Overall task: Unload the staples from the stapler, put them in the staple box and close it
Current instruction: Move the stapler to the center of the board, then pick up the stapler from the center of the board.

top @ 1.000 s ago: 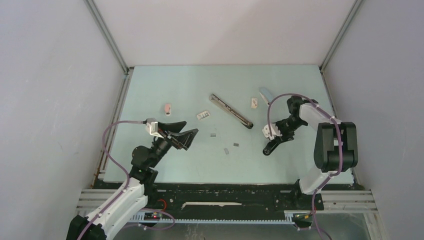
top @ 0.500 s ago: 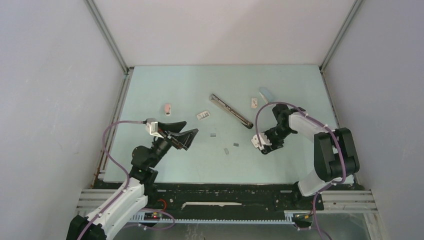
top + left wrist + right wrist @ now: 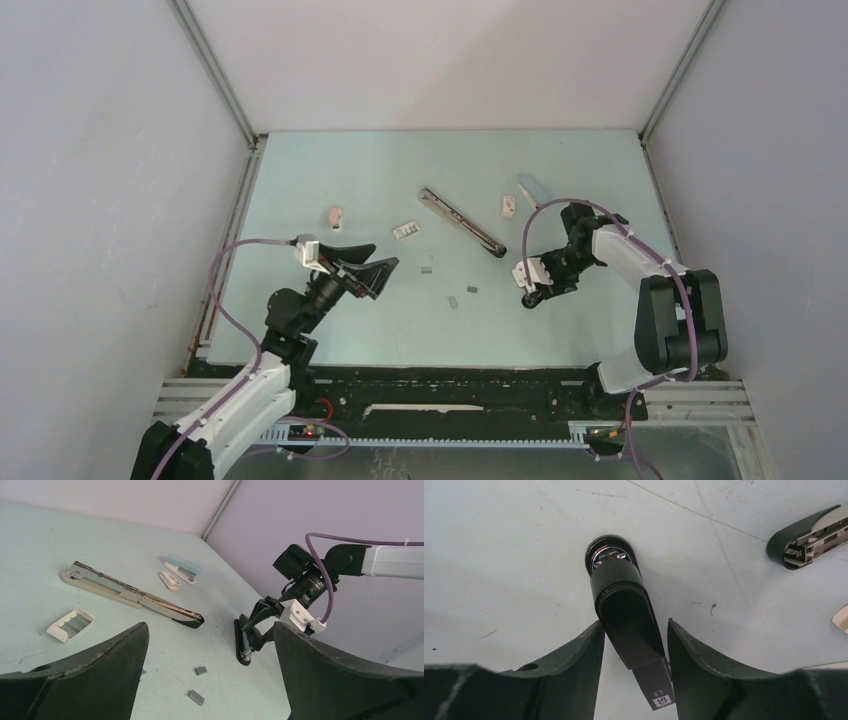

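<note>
My right gripper is closing on a black stapler, which lies on the table. Loose staples lie as short grey strips at mid table, two of them in the left wrist view. My left gripper hangs wide open to their left, holding nothing.
A long stapler lies swung open at mid table. A small white tray of staples sits left of it. A blue stapler, a small white one and a pink one lie farther back.
My right gripper swung left and to the front a little over the black stapler, leaving it lying on the table. The left arm barely moved.
</note>
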Available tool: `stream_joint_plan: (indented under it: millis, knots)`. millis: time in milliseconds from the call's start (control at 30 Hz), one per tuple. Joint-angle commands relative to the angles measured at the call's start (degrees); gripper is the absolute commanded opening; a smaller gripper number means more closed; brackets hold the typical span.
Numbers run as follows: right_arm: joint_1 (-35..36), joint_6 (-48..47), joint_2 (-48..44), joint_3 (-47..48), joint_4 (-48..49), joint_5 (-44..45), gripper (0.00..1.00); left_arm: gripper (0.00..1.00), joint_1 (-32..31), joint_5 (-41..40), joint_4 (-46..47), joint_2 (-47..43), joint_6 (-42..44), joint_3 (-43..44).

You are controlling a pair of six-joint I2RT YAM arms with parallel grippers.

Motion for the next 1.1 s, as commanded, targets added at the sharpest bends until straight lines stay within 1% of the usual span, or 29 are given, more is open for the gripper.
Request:
stream_joint_plan:
  millis: [0, 233, 400, 500, 667, 833, 900, 1067]
  knots:
    - [1.0, -0.6, -0.7, 0.0, -1.6, -1.5, 0.55, 1.00, 0.3, 1.6, 3.1, 1.0, -1.3, -0.3]
    - [1.6, 0.1, -0.5, 0.0, -1.9, -2.0, 0.37, 1.00, 0.2, 2.3, 4.0, 2.0, -1.7, -0.7]
    - [2.3, 1.7, -2.8, 0.1, -3.6, -4.2, 0.01, 1.00, 0.1, 3.9, 6.5, 4.1, -2.1, -0.8]
    - [3.1, 4.9, -4.9, 0.7, -5.1, -7.4, 0.00, 1.00, -0.5, 5.0, 8.3, 6.1, -2.1, -0.5]
    - [5.0, 13.4, -7.8, 1.5, -5.1, -12.6, 0.00, 1.00, -3.4, 5.6, 10.3, 9.2, 0.4, 0.4]
    - [6.9, 24.4, -8.9, 2.3, -3.1, -17.3, 0.00, 1.00, -6.7, 4.5, 11.3, 11.9, 3.9, 0.9]
    - [7.8, 31.2, -9.2, 2.7, -0.7, -18.6, 0.00, 1.00, -7.5, 3.9, 11.7, 12.8, 4.9, 0.9]
    - [9.3, 43.4, -10.3, 3.2, 3.8, -21.7, 0.00, 1.00, -8.3, 2.5, 13.3, 14.4, 5.7, -0.1]
